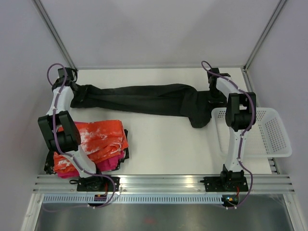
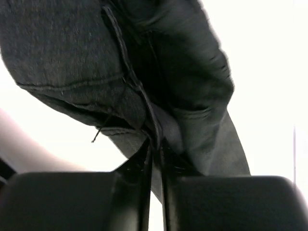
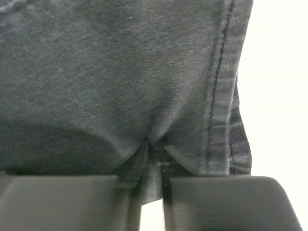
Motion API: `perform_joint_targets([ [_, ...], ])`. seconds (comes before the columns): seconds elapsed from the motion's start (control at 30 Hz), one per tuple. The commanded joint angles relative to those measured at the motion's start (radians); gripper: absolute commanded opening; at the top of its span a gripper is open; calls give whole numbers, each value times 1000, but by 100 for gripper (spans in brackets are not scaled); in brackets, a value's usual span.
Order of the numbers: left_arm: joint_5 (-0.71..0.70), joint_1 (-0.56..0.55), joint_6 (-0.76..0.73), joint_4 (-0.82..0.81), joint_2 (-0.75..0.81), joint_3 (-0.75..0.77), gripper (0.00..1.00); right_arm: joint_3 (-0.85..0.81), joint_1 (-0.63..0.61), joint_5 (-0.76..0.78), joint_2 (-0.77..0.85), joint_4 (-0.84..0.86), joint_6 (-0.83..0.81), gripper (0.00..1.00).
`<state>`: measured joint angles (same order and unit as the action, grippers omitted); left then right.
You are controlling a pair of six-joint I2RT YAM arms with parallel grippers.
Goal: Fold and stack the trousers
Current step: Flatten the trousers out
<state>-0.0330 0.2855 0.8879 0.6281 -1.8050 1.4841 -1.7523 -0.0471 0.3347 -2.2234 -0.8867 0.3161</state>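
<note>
The black trousers (image 1: 144, 100) lie stretched across the far part of the table, legs together, from far left to far right. My left gripper (image 1: 77, 92) is shut on the trousers' left end, and the left wrist view shows the dark hemmed fabric (image 2: 86, 62) pinched between the closed fingers (image 2: 144, 163). My right gripper (image 1: 211, 95) is shut on the right end near the waist, and the right wrist view shows the fabric (image 3: 120, 72) pinched between the fingers (image 3: 166, 168). A bunched part of the trousers hangs toward the near side at the right.
An orange-and-white mottled garment (image 1: 98, 139) lies folded on a magenta-pink garment (image 1: 108, 164) at the near left. A white perforated basket (image 1: 274, 132) stands at the right edge. The white table (image 1: 168, 144) is walled by pale panels.
</note>
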Motion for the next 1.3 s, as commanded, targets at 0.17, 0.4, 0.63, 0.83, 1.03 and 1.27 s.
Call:
perform_joint_targets([
  [0.17, 90, 12, -104, 28, -10, 39, 88, -310, 20, -118, 56, -103, -68, 83],
  [0.4, -8, 18, -155, 123, -20, 234, 100, -494, 20, -232, 99, -126, -37, 88],
  [0.63, -12, 64, -188, 137, -111, 392, 100, -126, -120, -448, 303, -11, -270, 82],
  [0.83, 119, 70, -253, 65, -154, 377, 100, 68, -209, -411, 393, -23, -319, 81],
  [1.03, 179, 63, -265, 38, -206, 335, 99, 155, -250, -402, 472, -47, -259, 82],
  [1.27, 176, 41, -287, 25, -247, 338, 99, 177, -313, -279, 416, -153, -256, 82],
])
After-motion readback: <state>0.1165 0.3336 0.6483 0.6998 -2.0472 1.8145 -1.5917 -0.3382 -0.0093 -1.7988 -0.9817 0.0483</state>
